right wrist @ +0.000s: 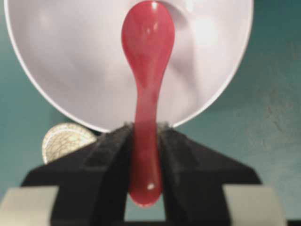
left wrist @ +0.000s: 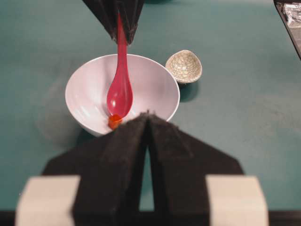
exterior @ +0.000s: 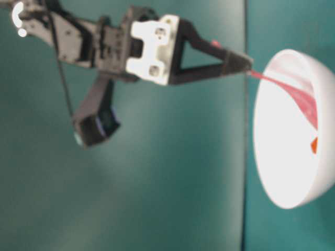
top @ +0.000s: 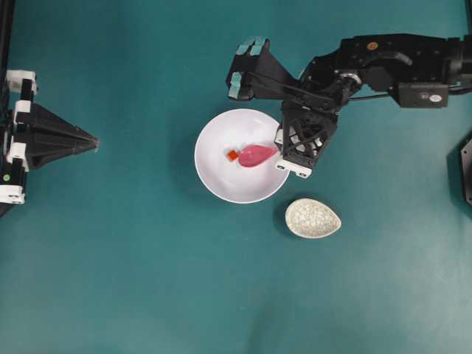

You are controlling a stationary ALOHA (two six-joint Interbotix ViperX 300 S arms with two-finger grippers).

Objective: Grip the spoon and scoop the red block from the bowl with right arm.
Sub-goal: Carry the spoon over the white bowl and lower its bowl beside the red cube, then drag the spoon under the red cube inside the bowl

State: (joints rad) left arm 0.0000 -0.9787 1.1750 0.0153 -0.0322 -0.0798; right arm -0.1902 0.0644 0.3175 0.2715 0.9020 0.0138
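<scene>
Now, the scene line by line:
Right gripper: pinching the spoon by its handle — both fingers pressed against it, scoop pointing out over the bowl.
Left gripper: fingers pressed together on nothing, parked at the table's 9 o'clock edge, well apart from the bowl.
Red block: lies on the bowl's floor, close to the centre, at 9 o'clock of the scoop's tip and just touching it or nearly so.
Block relative to hand: the right gripper sits at the bowl's 3 o'clock rim; the block is straight ahead of it, one spoon-length away along the handle's line.
Speckled dish: on the table at 5 o'clock of the bowl, near it but apart.
Risk, push: the scoop's tip may shove the cube ahead instead of sliding under it — likely if the spoon comes in too flat or too high.
Risk, grip: the glossy handle could twist between the fingers once the scoop drags on the bowl.
Risk, bowl: a hard press toward 9 o'clock may slide the bowl itself.
</scene>
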